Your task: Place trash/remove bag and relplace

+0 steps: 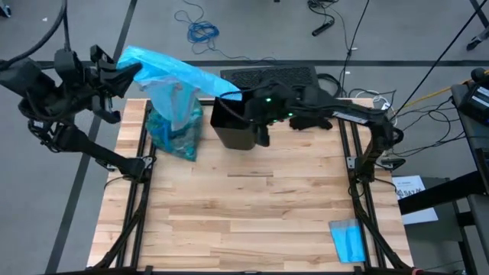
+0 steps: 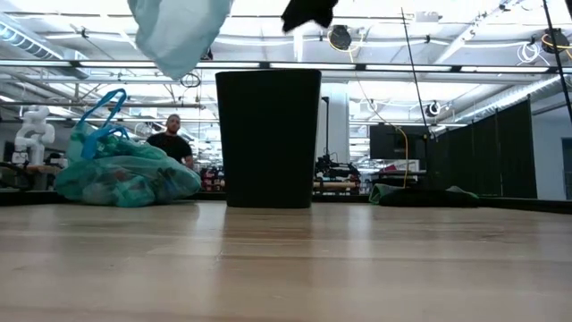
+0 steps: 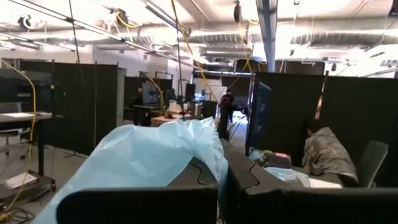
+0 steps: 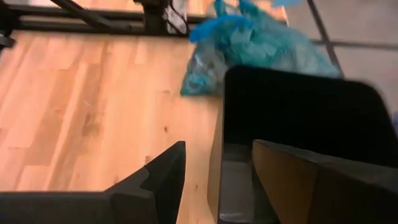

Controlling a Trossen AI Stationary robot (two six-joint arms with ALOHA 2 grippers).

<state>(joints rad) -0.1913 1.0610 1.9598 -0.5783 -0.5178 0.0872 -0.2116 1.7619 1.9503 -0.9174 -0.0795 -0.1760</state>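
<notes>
**Sky-blue replacement bag up in the air, bin still unlined**

Sky-blue bag hangs above the desk's far-left corner, pinched shut in the left gripper. Its long axis runs from that gripper toward the black bin, loose end drooping near the rim. The right gripper moves above the bin's rim with fingers half-open and closing, neither inside the bin. The old teal bag sits tied off by the far-left edge. My worry: the droopy film could snag or fold shut instead of opening over the rim, or the bin could tip if tugged.
</notes>
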